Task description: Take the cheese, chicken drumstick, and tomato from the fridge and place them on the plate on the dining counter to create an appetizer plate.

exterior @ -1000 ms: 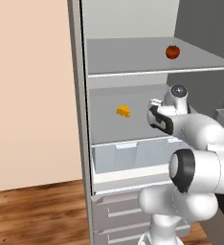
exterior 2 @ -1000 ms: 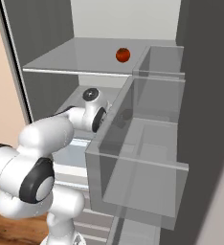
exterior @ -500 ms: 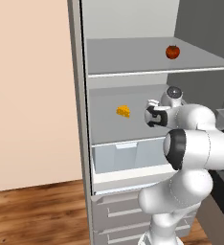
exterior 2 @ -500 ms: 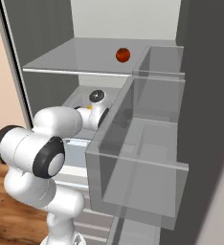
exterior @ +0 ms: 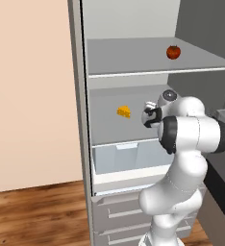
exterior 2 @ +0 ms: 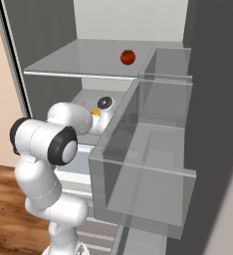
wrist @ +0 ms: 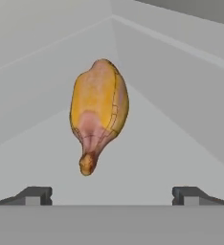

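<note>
No readable text, labels, brands, numbers or signs appear anywhere in these views.
</note>
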Controlling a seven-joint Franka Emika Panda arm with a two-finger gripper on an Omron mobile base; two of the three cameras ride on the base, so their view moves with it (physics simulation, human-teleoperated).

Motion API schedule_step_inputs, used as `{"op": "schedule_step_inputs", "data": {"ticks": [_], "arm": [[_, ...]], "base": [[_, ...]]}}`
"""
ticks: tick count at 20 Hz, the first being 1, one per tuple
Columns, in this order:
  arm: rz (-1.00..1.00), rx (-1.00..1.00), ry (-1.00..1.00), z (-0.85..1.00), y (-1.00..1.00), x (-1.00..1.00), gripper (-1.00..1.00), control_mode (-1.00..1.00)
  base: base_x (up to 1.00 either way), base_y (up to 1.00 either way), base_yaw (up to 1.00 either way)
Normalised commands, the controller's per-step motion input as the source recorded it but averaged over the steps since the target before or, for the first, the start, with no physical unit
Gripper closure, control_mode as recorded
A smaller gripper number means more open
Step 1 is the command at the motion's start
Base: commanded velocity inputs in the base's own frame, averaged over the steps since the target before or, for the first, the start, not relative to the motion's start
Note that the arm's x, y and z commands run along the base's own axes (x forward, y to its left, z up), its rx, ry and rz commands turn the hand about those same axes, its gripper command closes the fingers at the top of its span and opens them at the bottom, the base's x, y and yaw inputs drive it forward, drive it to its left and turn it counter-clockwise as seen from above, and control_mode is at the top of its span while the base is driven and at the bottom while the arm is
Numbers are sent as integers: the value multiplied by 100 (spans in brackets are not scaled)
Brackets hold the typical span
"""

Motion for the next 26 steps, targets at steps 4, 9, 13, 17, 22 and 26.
{"op": "schedule_step_inputs", "data": {"ticks": [4, 9, 13, 17, 22, 26], "arm": [[0, 0, 0, -16, -7, 42, -100, -100], [0, 0, 0, -18, -9, 38, -100, -100], [0, 0, 0, -20, -11, 40, -100, -100], [0, 0, 0, -20, -14, 44, -100, -100], [-1, 0, -5, -42, -10, 17, 100, -100], [-2, 0, -11, -57, -2, 0, 100, -100]], "base": [[0, 0, 0], [0, 0, 0], [0, 0, 0], [0, 0, 0], [0, 0, 0], [0, 0, 0]]}}
